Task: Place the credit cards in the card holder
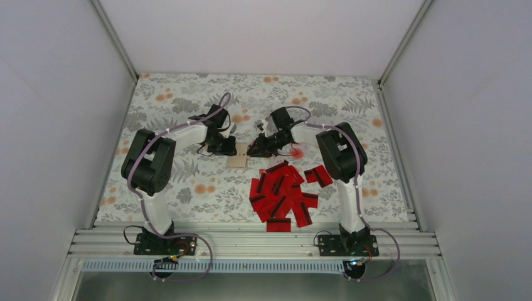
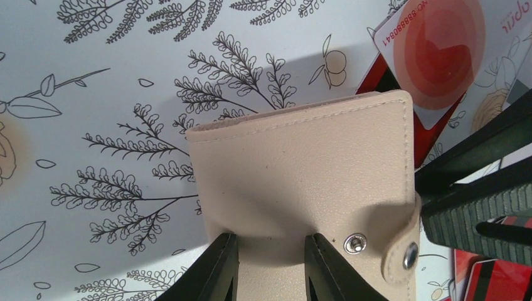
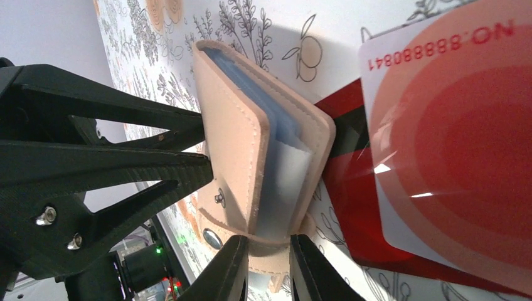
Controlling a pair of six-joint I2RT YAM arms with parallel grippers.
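1. Tan-beige, stitched, wallet-like card holder [image 2: 301,163] lies broad face up between the two arms, near the far-left corner of the card heap. Its covers gape slightly on pale, clear sleeves [image 3: 285,135]. Whether it rests on the cloth cannot be told.
2. Right gripper [image 3: 268,269] is clamped across the holder's strap end. Left gripper [image 2: 270,266] has its jaws a little apart, tips against the top cover; whether they pinch or only brace is unclear.
3. Neither gripper carries a card. Freeing one to fetch a card would likely let the covers fall shut or the holder shift.
4. The right grip is narrow and sits beside the snap strap [image 2: 401,251], so a card pushed in could twist the holder out of it.
5. Both grippers crowd one small object, nearly touching; a careless reach risks a knock.
6. One pale rectangular card with a red blot [image 3: 452,163] lies just beside the holder. The heap of red, black-striped plastic cards [image 1: 282,194] overlaps, so lifting one may drag its neighbours.
7. Grey-leafed floral cloth [image 1: 182,100] is open to the left and far side. The metal rail [image 1: 251,241] runs just nearer than the heap.
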